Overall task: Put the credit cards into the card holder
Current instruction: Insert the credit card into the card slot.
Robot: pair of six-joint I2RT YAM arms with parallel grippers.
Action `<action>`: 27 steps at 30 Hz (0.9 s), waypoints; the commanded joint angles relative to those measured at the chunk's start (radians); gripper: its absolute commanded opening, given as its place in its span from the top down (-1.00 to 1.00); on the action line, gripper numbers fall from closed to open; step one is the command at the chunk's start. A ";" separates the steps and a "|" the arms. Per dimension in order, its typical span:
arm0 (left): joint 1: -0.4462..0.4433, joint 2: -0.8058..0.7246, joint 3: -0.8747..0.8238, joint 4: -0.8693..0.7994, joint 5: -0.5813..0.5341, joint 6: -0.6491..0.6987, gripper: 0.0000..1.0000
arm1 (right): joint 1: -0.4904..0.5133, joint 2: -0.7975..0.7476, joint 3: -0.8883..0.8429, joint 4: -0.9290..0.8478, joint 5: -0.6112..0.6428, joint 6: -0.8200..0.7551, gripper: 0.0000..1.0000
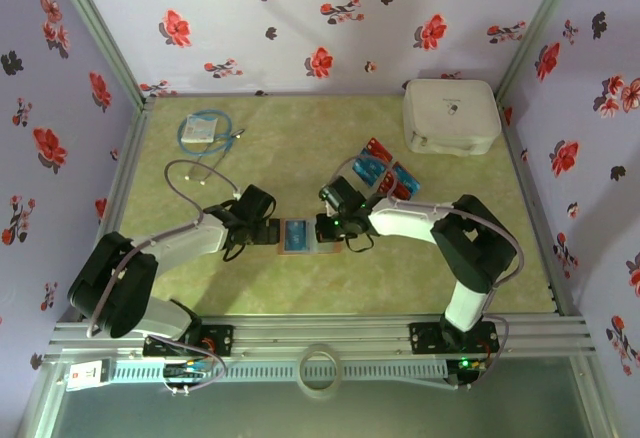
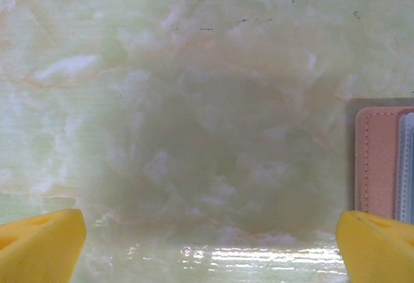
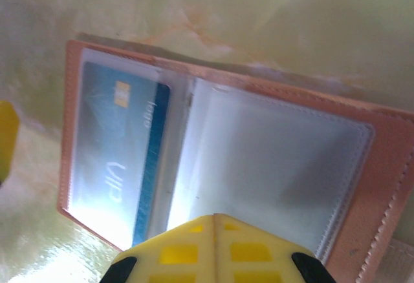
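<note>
Your right jaws are clenched with nothing between them. The two yellow fingertips are pressed together over the empty pocket of the card holder, about at its fold. You can't tell from here whether they touch it.

Your left jaws are released and spread wide, with a yellow fingertip in each lower corner of the left wrist view. Bare tabletop lies between them, and the holder's stitched tan edge is just beside the right-hand tip.

The holder lies open and flat on the tabletop between your two jaws. It has a tan-brown leather-like cover, rounded corners, a stitched rim and two clear-grey pockets inside. One pocket holds a blue card with a gold chip and pale "VIP" print. The other shows pale grey lining with glare.

The loose credit cards, red and blue, sit clustered just beyond your right wrist, apart from the holder.

Farther out you have a white zip case far right, a blue-cable packet far left and a pale ring on the base rail.
</note>
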 commanded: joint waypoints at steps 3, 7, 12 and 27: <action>0.006 0.025 -0.005 -0.001 -0.017 0.025 -0.99 | 0.012 0.013 0.061 0.008 -0.022 0.010 1.00; 0.006 0.043 0.004 0.001 -0.012 0.029 -0.99 | 0.021 0.046 0.079 0.025 -0.031 0.020 1.00; 0.004 0.062 0.007 0.009 -0.010 0.032 -0.99 | 0.031 0.081 0.101 0.040 -0.037 0.029 1.00; -0.002 0.100 0.011 0.026 -0.002 0.041 -0.99 | 0.042 0.137 0.127 0.059 -0.050 0.042 1.00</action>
